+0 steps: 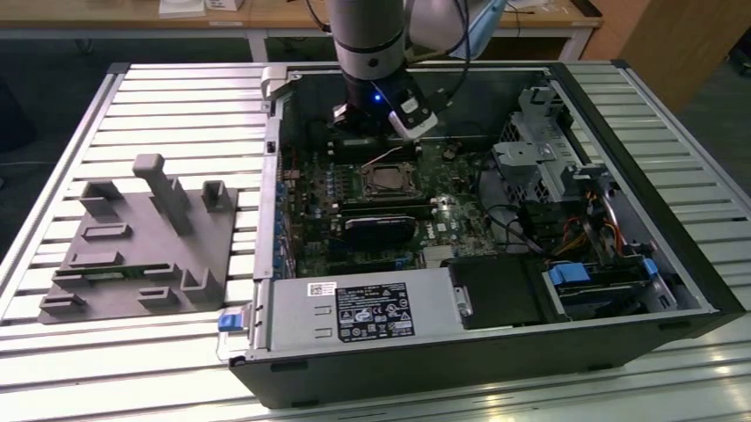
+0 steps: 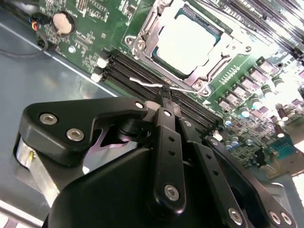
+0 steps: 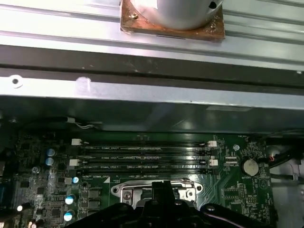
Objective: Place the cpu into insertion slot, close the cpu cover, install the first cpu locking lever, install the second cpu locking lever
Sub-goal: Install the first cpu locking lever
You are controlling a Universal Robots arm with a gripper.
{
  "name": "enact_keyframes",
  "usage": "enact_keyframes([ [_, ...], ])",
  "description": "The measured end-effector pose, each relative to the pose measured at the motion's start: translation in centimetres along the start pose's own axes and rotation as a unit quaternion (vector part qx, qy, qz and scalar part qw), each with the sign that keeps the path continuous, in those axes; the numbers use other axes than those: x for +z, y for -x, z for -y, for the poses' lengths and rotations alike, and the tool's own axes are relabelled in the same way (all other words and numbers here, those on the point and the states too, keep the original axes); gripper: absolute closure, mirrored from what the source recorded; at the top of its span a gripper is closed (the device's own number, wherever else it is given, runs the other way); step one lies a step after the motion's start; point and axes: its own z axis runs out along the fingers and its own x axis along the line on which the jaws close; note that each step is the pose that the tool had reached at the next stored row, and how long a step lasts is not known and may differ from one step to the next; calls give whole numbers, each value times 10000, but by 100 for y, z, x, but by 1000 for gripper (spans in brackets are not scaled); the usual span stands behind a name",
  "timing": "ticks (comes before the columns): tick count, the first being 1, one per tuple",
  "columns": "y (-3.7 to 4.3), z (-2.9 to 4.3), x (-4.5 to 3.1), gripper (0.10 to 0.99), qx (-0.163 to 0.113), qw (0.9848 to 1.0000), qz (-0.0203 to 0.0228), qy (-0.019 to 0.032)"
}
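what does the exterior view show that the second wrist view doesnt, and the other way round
The exterior view gives the setting: the open computer case on a slatted table, a grey fixture block on the exterior view's left, and the labelled power supply.
The second wrist view gives close detail: the cpu lying pale and flat inside the cpu cover frame, a thin silver lever just past the pincer, and a coin cell.
Both share the green motherboard, the insertion slot, black memory slots and the arm's pincer end.
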Motion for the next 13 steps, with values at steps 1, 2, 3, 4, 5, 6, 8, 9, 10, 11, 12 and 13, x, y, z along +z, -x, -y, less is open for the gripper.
enact_keyframes([
  [1, -1, 3, 12, 980, 48, 10000, 12, -8],
  [2, -2, 5, 22, 980, 103, 9999, 26, -17],
  [3, -3, 7, 31, 980, 160, 9999, 40, -27],
  [4, -2, 9, 39, 980, 209, 9998, 52, -35],
  [5, -2, 10, 47, 980, 248, 9997, 62, -41],
  [6, -2, 9, 54, 980, 281, 9996, 70, -48],
  [8, -2, 7, 71, 980, 333, 9994, 83, -56],
  [9, -1, 5, 79, 980, 358, 9993, 89, -60],
  [10, -2, 3, 86, 980, 380, 9992, 94, -64],
  [11, -2, 1, 94, 980, 400, 9991, 100, -67],
  [12, -2, -3, 102, 980, 419, 9990, 104, -70],
  [13, -2, -7, 109, 980, 435, 9990, 108, -73],
])
